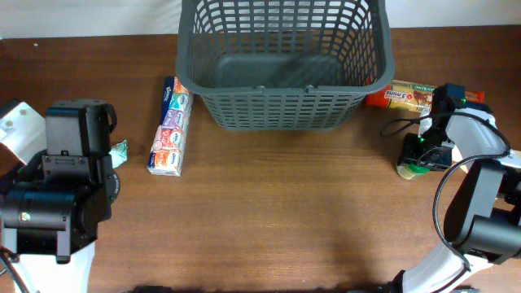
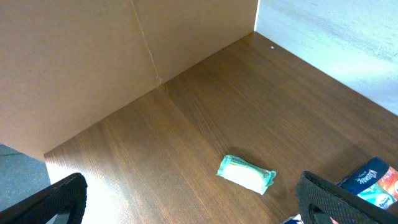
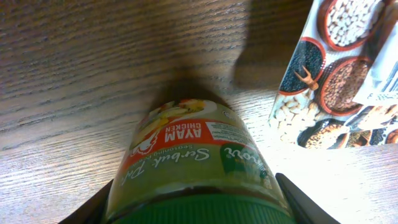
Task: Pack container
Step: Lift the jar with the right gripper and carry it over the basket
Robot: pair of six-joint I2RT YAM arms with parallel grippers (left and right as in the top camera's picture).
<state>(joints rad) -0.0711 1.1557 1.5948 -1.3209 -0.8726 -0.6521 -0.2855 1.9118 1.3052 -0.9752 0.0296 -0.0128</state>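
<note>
Container: far centre of bench, upright, open side up.
Right end effector: clamped on the sides of a green-lidded seasoning jar, on the bench right of the container.
Left end effector: fingers wide apart, holding nothing, over the bench's left side.
Nearby: tissue strip left of container; green sachet by left arm; orange packet at container's right corner.
</note>
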